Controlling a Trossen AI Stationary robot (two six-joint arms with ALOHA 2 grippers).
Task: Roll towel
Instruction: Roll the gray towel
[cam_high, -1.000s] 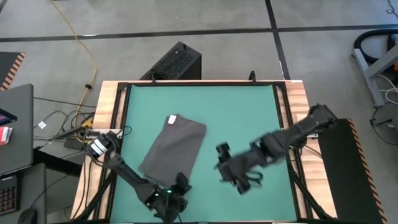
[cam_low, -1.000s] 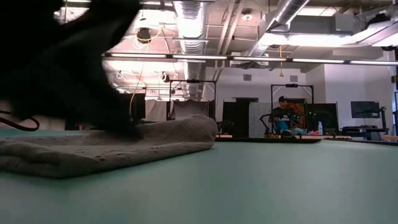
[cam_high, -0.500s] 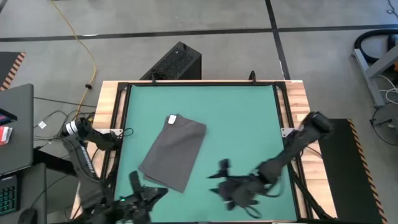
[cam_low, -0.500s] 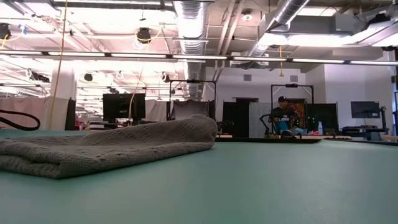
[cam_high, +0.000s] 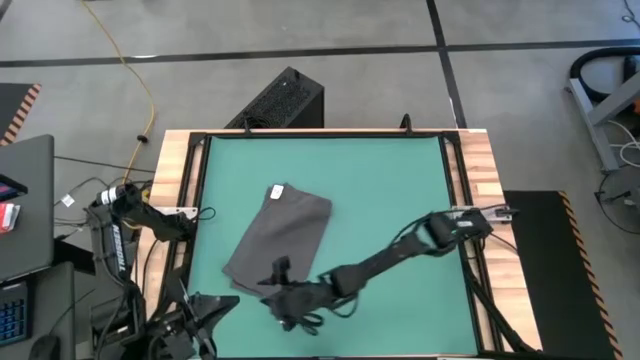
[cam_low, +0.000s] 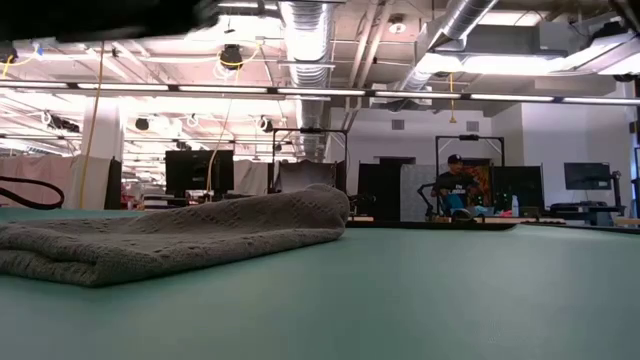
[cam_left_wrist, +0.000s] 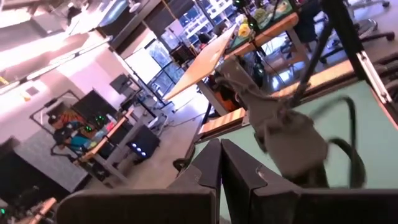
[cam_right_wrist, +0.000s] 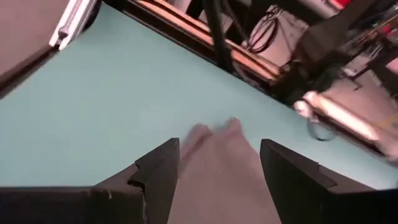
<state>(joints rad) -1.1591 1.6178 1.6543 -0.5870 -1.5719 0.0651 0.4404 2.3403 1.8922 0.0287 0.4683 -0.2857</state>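
Towel (cam_high: 280, 242) lies folded, soft, limp, near tabletop (cam_high: 380, 190) front-left; grab near hem. Right gripper (cam_high: 290, 305) spread wide beside it; left gripper (cam_left_wrist: 219, 165) clenched, off front-left corner.

Lots of bare green table (cam_high: 390, 190) behind and to the right of the towel (cam_high: 282, 240). Near edge crowded: right gripper (cam_high: 285, 300), fingers spread, right at the towel's near end, its long arm stretched across the right side. Left gripper (cam_high: 200, 312) off the near-left corner.

right gripper (cam_high: 290, 300) low, stretched across, fingers parted, left gripper (cam_left_wrist: 220, 163) closed, withdrawn
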